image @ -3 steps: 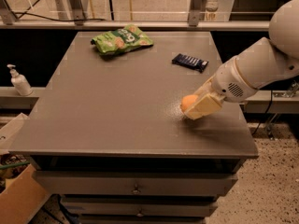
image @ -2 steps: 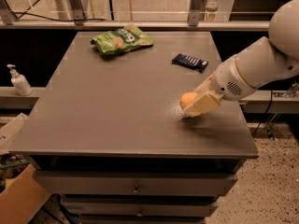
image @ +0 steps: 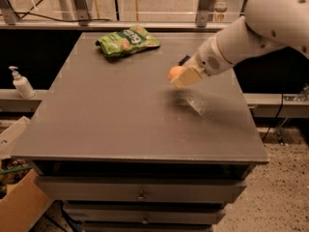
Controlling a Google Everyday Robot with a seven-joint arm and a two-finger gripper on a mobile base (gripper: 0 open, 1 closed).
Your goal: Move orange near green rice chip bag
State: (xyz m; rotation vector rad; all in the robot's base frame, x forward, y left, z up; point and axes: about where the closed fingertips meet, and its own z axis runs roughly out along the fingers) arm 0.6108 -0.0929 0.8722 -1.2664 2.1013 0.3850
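Aloft over table (image: pixel 120 124): pincer (image: pixel 183 76) (with orange (image: pixel 175 72))

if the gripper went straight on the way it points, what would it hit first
Probably bare table; the gripper, shut on the orange, points left and slightly down. The green rice chip bag sits farther back, off that line; depth unclear.

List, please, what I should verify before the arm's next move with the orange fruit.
1. Small round orange fruit clamped in the gripper, above the right half of the grey tabletop: ok.
2. Fruit off the tabletop, shadow beneath: ok.
3. Bright-green crinkled chip bag in view, near the far edge: ok.
4. Tabletop between fruit and bag bare: ok.
5. Fruit near bag: not ok, a gap separates them.
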